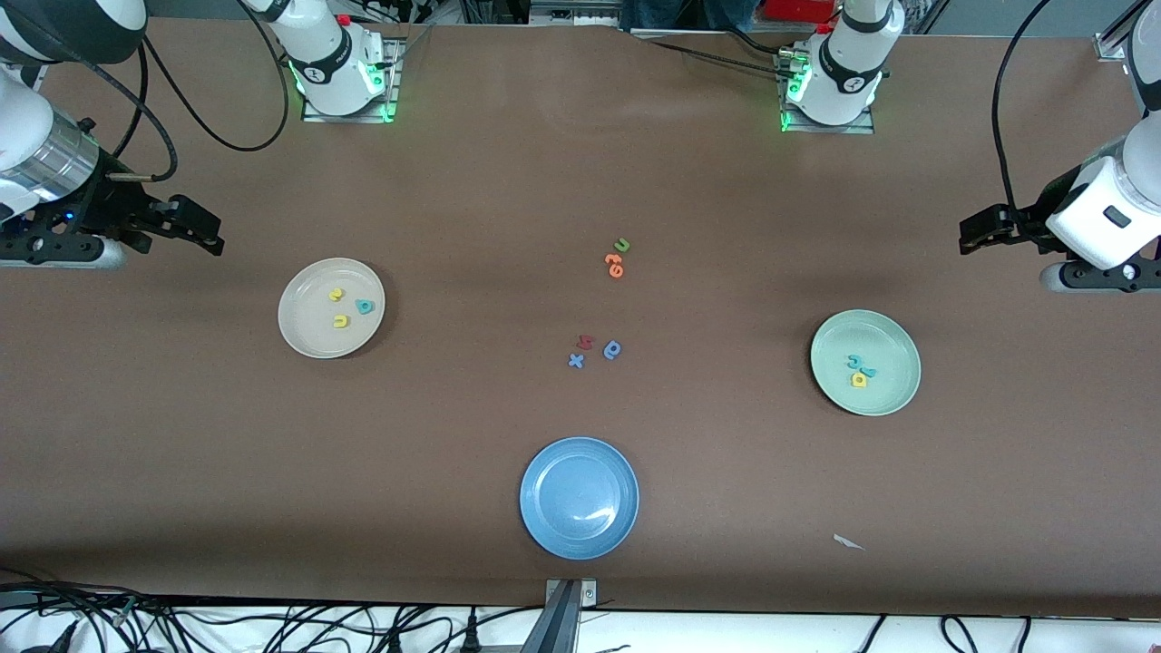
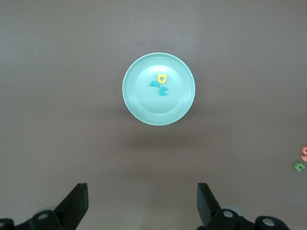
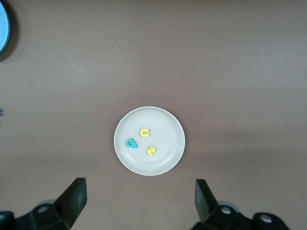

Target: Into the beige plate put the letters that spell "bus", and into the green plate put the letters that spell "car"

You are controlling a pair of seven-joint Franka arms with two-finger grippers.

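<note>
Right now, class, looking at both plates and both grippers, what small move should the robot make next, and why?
Probably none beyond holding both arms parked. The beige plate already holds the b, u and s; the green plate holds the c, a and r. The left gripper and right gripper are open and empty, off at the table's ends.
</note>
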